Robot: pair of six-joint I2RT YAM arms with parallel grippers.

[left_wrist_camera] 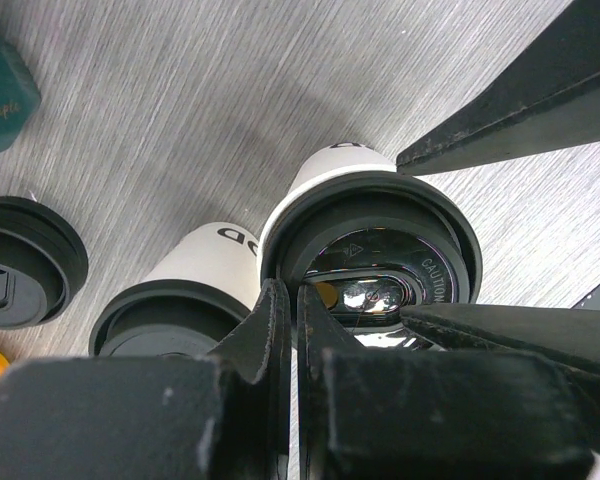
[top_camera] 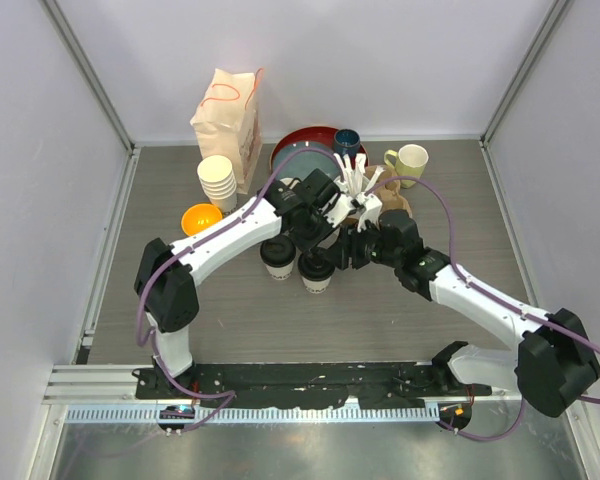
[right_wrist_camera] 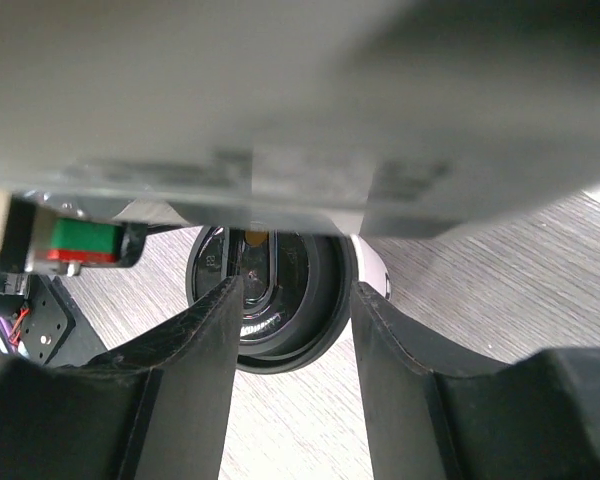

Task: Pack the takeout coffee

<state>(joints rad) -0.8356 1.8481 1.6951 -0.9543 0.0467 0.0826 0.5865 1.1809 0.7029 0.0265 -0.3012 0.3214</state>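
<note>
Two cream-white paper cups with black sip lids stand side by side at mid-table, the left cup [top_camera: 278, 258] and the right cup [top_camera: 316, 270]. My left gripper [top_camera: 320, 222] hangs over the right cup's lid, jaws shut and empty. In the left wrist view, my left gripper [left_wrist_camera: 293, 295] sits over the near rim of the right cup [left_wrist_camera: 370, 240], with the left cup [left_wrist_camera: 180, 290] beside it. My right gripper [top_camera: 342, 250] is open. In the right wrist view, my right gripper [right_wrist_camera: 295, 290] has its left finger over the right cup's lid [right_wrist_camera: 280, 300]; I cannot tell whether they touch.
Behind the arms are a paper bag [top_camera: 228, 115], a stack of white cups [top_camera: 218, 180], an orange bowl [top_camera: 201, 218], a red plate [top_camera: 305, 148], a teal mug [top_camera: 347, 141], a yellow-green mug [top_camera: 411, 159] and a brown item [top_camera: 398, 195]. Another black lid [left_wrist_camera: 20, 262] lies at left.
</note>
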